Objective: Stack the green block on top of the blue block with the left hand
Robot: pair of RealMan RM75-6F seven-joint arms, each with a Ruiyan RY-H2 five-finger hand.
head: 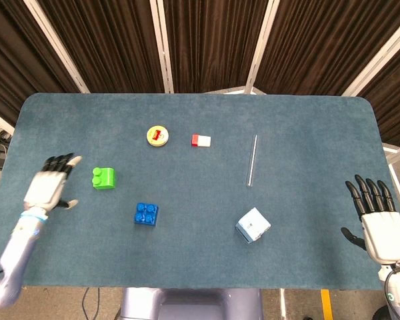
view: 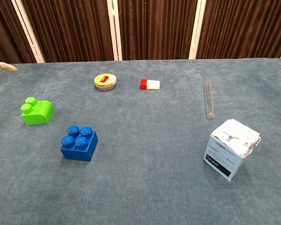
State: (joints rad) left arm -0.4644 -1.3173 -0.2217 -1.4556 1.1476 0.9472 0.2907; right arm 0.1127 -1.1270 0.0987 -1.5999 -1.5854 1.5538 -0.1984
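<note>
On the blue felt tabletop (head: 300, 127), head view: everything sits on one flat surface in front of dark curtains.
Left hand (head: 48, 187): over the table's left part, fingers spread and holding nothing, just left of the green block without touching it.
Green studded plastic block (head: 104, 178): upright on the felt, studs up, resting alone.
Blue four-stud plastic block (head: 146, 213): near the green one, toward the front edge and slightly right; the two are apart.
Right hand (head: 380, 227): at the table's right front edge, fingers extended and apart, empty.
Round yellow tin with a red label (head: 158, 136): behind the green block, just beside a small red-and-white block (head: 201, 140).
Clear thin tube (head: 252, 160): lying flat right of centre.
White cardboard box (head: 253, 225): in front of the tube, turned at an angle.

Chest view, left hand: only two blurred fingertips (view: 4, 66) at the left border.
Green block (view: 37, 111): on the felt, unstacked.
Blue block (view: 79, 143): nearer the camera, bare-topped.
Box (view: 232, 148): flat on its base.
Right hand: outside this view.
</note>
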